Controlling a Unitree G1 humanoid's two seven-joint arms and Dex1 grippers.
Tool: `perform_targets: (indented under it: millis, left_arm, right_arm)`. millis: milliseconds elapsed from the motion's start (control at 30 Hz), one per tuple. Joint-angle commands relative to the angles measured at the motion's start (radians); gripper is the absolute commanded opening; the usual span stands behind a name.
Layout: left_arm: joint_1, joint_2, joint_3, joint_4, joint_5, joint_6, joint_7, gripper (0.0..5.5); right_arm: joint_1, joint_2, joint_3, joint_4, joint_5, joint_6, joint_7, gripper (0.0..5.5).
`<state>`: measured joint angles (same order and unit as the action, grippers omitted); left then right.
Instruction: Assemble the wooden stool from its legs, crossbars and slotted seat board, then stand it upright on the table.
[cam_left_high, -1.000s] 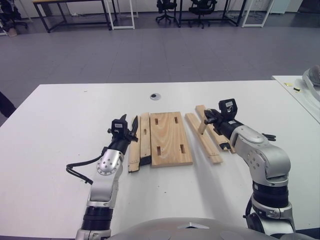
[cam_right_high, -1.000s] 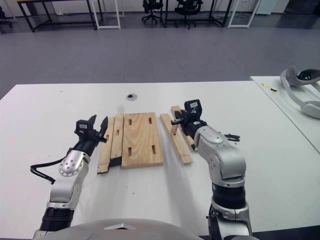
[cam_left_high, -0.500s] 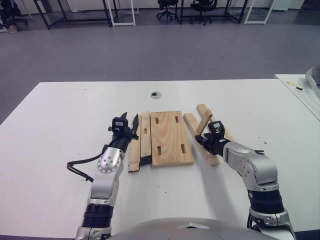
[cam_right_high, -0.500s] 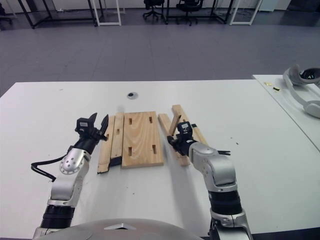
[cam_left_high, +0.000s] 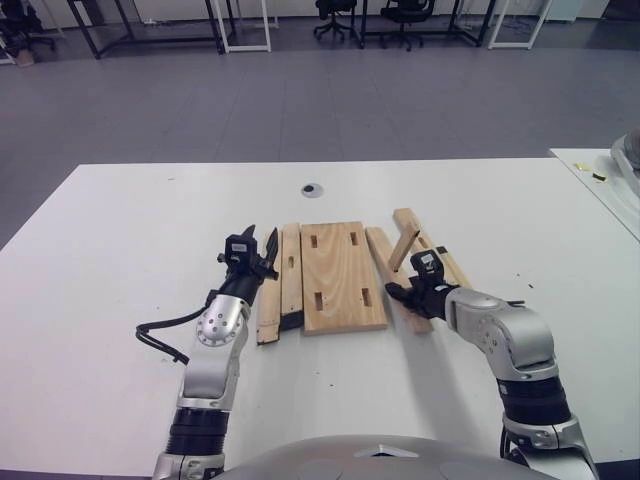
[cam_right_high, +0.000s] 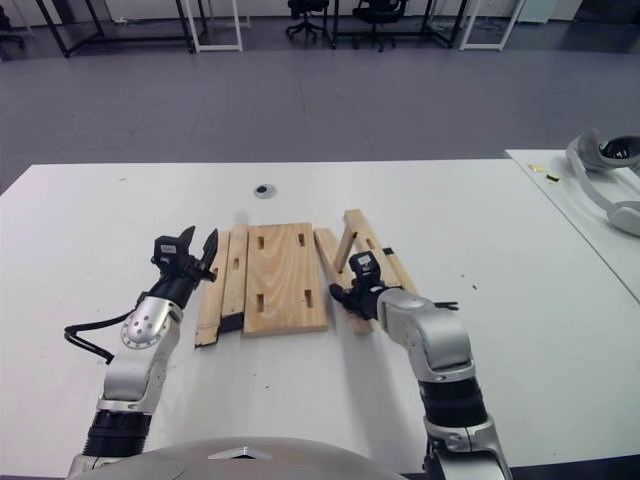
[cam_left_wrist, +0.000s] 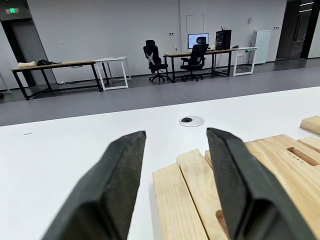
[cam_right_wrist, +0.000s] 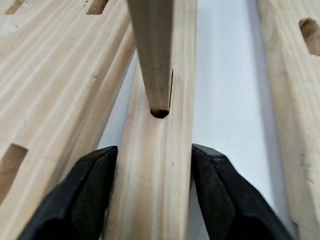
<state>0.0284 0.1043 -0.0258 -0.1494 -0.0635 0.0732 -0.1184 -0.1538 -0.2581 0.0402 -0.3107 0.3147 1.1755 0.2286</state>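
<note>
Right gripper (cam_left_high: 402, 293) is pinching the near end of a leg (cam_left_high: 381, 250) that's lying flat on the table (cam_left_high: 120, 230), just beside the seat board (cam_left_high: 343, 275). A crossbar (cam_left_high: 408, 245) is leaning in that leg's slot, not sitting square. Any lift or twist is risking it popping out or jamming. Left gripper (cam_left_high: 258, 240) is hovering, fingers apart, over the far-side legs (cam_left_high: 290, 265), bracing nothing.

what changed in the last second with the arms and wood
The right tool came down and toward the robot from above the right-hand pieces and now clamps the nearer part of the leg strip beside the seat board. The short crossbar it let go now leans with its end in that strip. The left tool, open, and seat board stayed put.
</note>
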Motion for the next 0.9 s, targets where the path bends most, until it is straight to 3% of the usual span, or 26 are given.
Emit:
perform_targets:
  millis: [33, 200, 333, 433, 633, 667, 800, 900]
  left_arm:
    - [-0.023, 0.03, 0.024, 0.003, 0.02, -0.001, 0.001, 2.22]
    - [-0.1, 0.089, 0.071, -0.02, -0.051, 0.057, -0.069, 2.22]
    - [-0.233, 0.119, 0.115, -0.079, -0.285, 0.26, -0.202, 2.22]
    - [-0.374, 0.169, 0.16, -0.081, -0.441, 0.47, -0.248, 2.22]
    - [-0.662, 0.137, 0.323, -0.059, -0.791, 0.76, -0.142, 2.22]
    - [-0.687, 0.134, 0.337, -0.051, -0.833, 0.793, -0.126, 2.42]
    - [-0.707, 0.131, 0.378, -0.029, -0.944, 0.879, -0.057, 3.06]
    - [-0.701, 0.124, 0.399, 0.006, -0.981, 0.92, 0.015, 3.09]
  right_arm:
    - [-0.008, -0.004, 0.01, 0.003, -0.012, -0.001, -0.007, 2.09]
    - [-0.032, -0.001, -0.003, 0.013, -0.036, -0.079, -0.021, 2.09]
    - [-0.209, 0.011, -0.136, 0.07, 0.016, -0.219, 0.01, 2.09]
    - [-0.322, 0.022, -0.154, 0.057, 0.068, -0.303, 0.07, 2.09]
    - [-0.285, 0.055, -0.06, -0.054, 0.096, -0.361, 0.114, 2.09]
    - [-0.268, 0.056, -0.04, -0.076, 0.1, -0.368, 0.124, 2.09]
    - [-0.23, 0.053, -0.006, -0.107, 0.098, -0.376, 0.13, 2.09]
    - [-0.213, 0.056, 0.0, -0.124, 0.105, -0.378, 0.132, 2.09]
